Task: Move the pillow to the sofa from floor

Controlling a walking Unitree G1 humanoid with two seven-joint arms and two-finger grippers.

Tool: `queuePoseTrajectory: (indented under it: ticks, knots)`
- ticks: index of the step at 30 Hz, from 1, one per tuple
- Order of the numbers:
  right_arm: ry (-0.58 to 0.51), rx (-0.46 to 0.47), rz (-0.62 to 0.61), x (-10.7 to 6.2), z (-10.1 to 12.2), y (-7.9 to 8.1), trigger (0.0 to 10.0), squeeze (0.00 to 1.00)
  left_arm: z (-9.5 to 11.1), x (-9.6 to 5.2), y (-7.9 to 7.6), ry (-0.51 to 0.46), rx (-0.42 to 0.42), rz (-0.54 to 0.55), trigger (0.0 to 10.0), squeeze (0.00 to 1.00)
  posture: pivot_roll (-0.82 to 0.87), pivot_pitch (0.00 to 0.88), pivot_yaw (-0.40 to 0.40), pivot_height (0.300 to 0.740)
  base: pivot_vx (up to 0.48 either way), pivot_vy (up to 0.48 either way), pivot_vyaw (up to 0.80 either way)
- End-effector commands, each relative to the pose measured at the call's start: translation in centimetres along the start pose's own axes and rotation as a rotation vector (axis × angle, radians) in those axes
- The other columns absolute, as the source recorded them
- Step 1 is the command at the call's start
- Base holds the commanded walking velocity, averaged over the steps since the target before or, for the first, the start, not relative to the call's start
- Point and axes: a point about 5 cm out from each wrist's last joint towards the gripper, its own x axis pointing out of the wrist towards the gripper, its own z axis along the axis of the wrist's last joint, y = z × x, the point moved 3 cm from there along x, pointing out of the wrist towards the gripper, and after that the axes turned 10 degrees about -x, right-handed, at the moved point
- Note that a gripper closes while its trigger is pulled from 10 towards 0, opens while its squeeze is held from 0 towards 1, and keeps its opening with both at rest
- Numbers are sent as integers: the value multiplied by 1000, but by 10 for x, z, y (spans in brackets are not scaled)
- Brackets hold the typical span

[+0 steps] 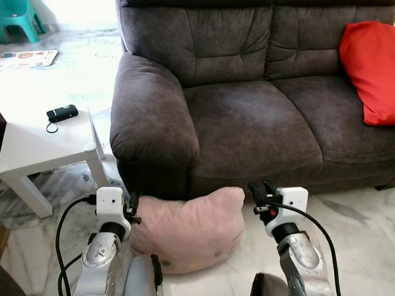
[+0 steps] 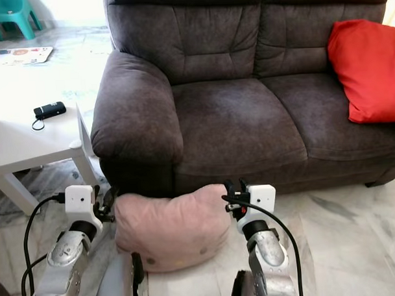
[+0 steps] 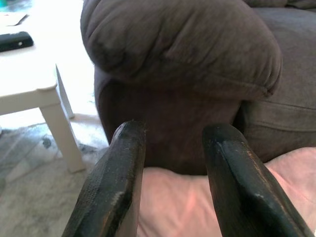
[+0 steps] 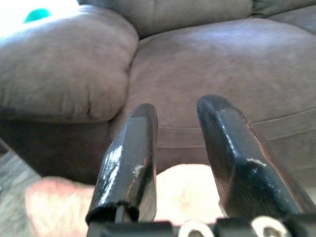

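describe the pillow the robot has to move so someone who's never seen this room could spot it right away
Find the dark brown sofa. On the floor against its front, below the left armrest, lies the pink pillow, between the left gripper and right gripper. It is pale pink and on the floor, unlike the red cushion on the seat.

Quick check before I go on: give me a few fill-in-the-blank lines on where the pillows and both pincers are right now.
1. The pink pillow lies on the ____, against the front of the sofa.
2. The red pillow leans at the sofa's ____ end.
3. The left pincer and right pincer flank the pink pillow, both with fingers ____.
4. A small black device sits on the ____ side table.

Missing words: floor; right; open; white
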Motion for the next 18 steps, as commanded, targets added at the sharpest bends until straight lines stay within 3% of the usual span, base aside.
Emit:
queuePoseTrajectory:
  ticks: [1, 12, 18]
  knots:
    - [17, -12, -5, -2, -3, -3, 10000, 0, 2, 3, -1, 5, -12, -7, 10000, 0, 75, 0, -50, 546, 330, 0, 0]
    - [15, -17, 24, -2, -3, 1, 10000, 0, 0, 4, -3, 13, -12, -9, 10000, 0, 74, 0, -51, 546, 324, 0, 606]
    - [21, -12, 21, -2, -4, 1, 10000, 0, -2, 5, -4, 25, -34, -19, 10000, 0, 74, 0, -53, 546, 149, 0, 0]
